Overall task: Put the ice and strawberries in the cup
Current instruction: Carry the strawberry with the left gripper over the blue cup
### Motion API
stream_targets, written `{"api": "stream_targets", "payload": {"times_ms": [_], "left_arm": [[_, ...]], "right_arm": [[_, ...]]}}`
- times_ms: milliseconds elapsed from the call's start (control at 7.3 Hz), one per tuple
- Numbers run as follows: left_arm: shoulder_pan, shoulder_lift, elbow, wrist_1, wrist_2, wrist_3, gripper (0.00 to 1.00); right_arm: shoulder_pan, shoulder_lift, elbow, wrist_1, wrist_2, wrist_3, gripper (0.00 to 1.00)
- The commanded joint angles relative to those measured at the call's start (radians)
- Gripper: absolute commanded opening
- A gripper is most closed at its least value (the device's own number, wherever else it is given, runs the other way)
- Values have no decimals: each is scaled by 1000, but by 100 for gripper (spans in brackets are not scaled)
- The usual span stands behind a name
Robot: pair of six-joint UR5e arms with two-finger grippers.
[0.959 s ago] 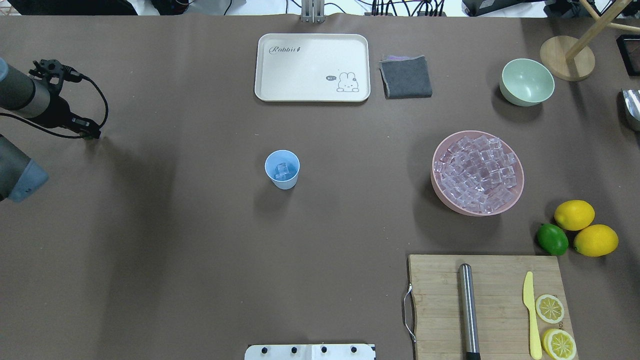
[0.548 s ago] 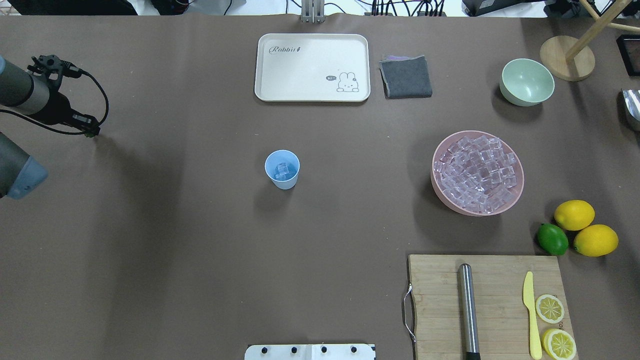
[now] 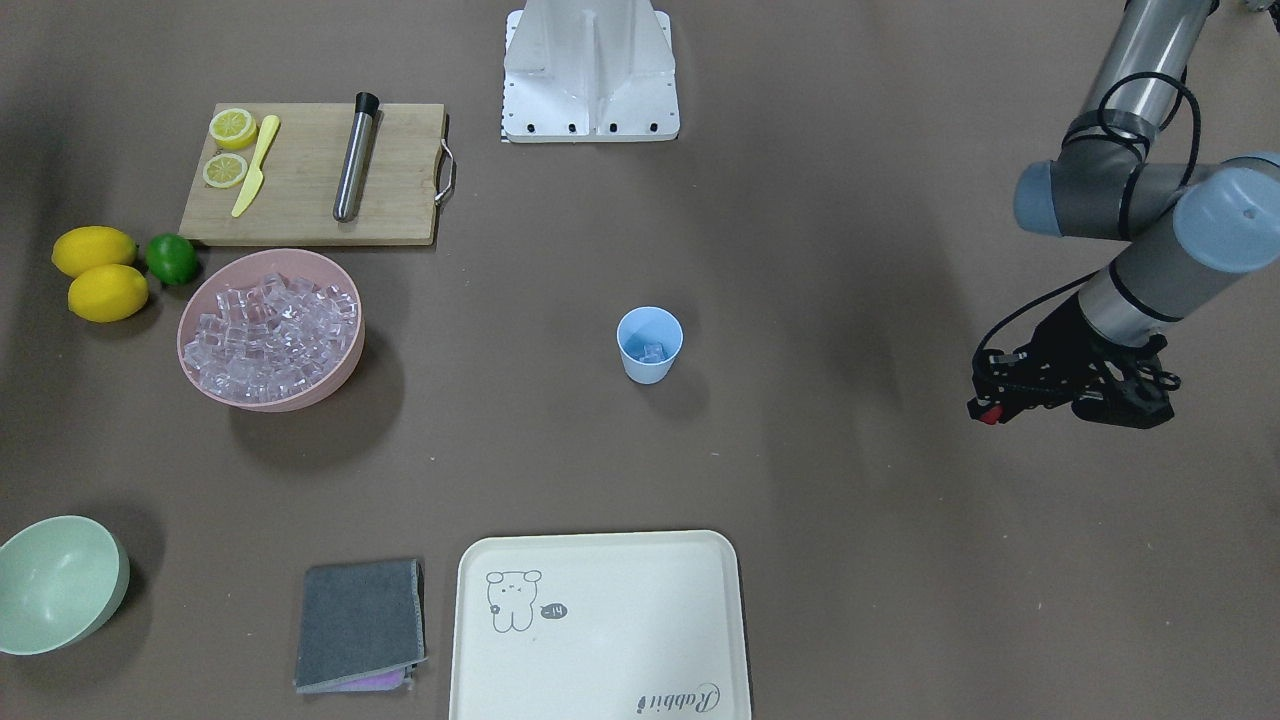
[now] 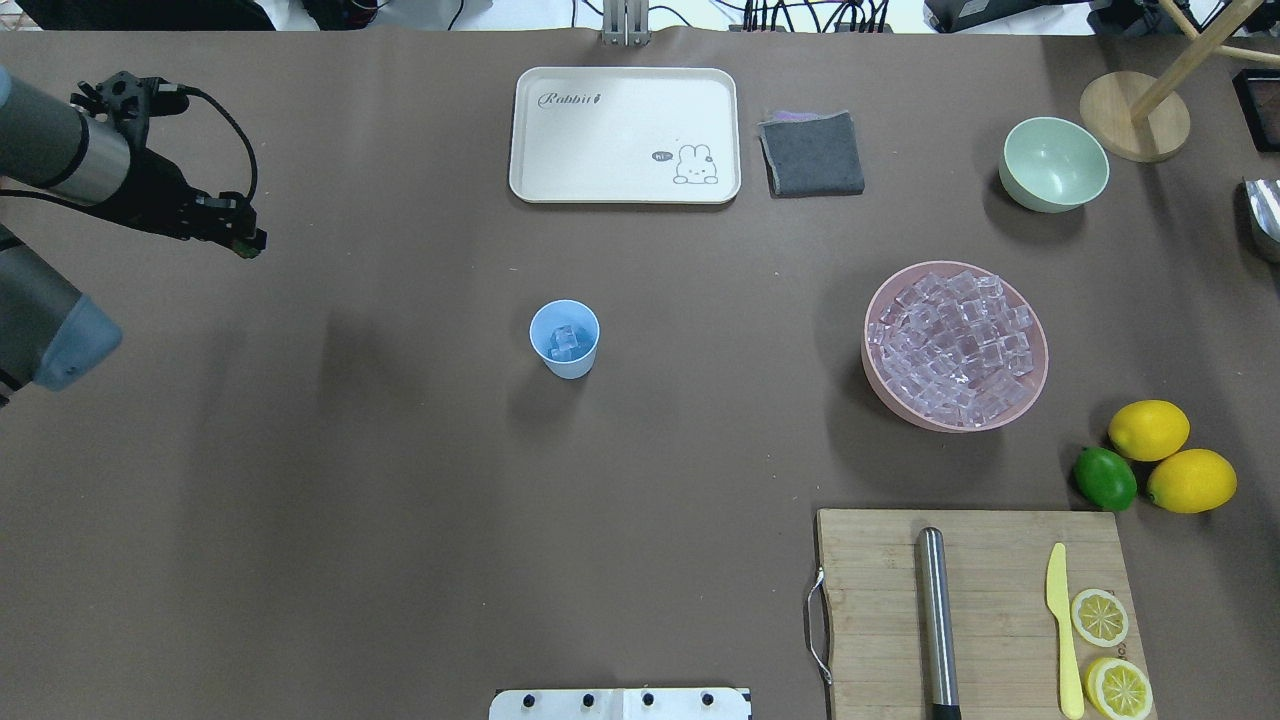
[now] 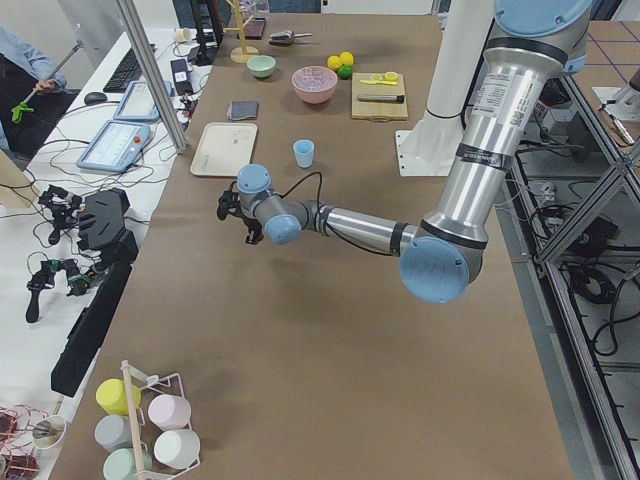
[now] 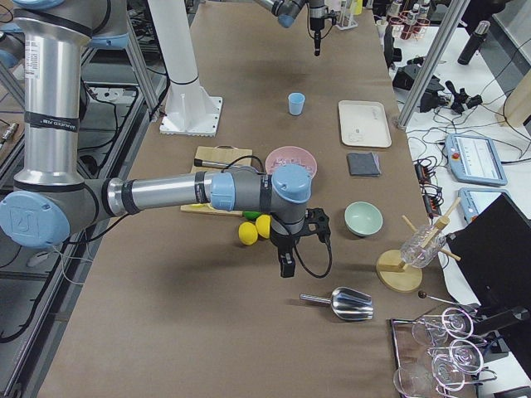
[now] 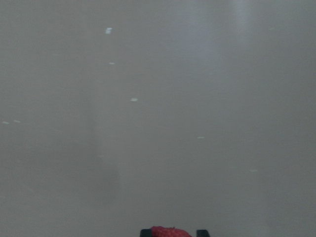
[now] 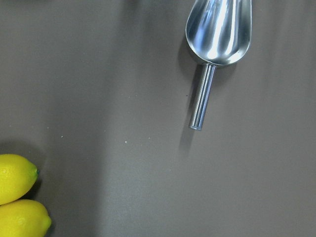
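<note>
The left gripper [image 4: 248,243] is closed narrowly on the strawberry [image 7: 165,231], whose red flesh shows pinched between the 2 dark fingertips [image 7: 145,232] at the bottom edge of the left wrist view. In the front-facing view the same red spot sits at the gripper's tip. This gripper hangs above bare brown tabletop [image 4: 400,500], which fills its wrist view as a blur. Off to the gripper's right and a little nearer the robot's base, well apart from it, the light-blue cup [image 4: 565,338] stands upright, with a few cubes of ice [image 4: 563,342] lying in its bottom. Also to the gripper's right, but on the side away from the robot, lies the cream tray [image 4: 600,150]. Much farther right, beyond the cup, the pink bowl [image 4: 868,350] is heaped with more ice. The right gripper [image 6: 286,267] shows only in the exterior right view, so I cannot tell whether it is wide or narrow. It hangs over the tabletop's far right end, where its wrist camera sees a metal scoop [image 8: 217,29] at the top and 2 lemons [image 8: 15,177] in the lower left corner.
</note>
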Motion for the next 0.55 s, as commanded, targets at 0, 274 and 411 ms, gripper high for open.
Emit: {"api": "stream_targets", "payload": {"times_ms": [0, 274, 411], "left_arm": [[99, -71, -106, 1, 8, -312, 0], [220, -178, -112, 0, 129, -506, 0], [258, -224, -111, 1, 175, -563, 0]], "right_arm": [[-2, -9, -42, 2, 14, 3, 100], [0, -13, -85, 2, 19, 3, 100], [0, -15, -93, 2, 17, 3, 100]]}}
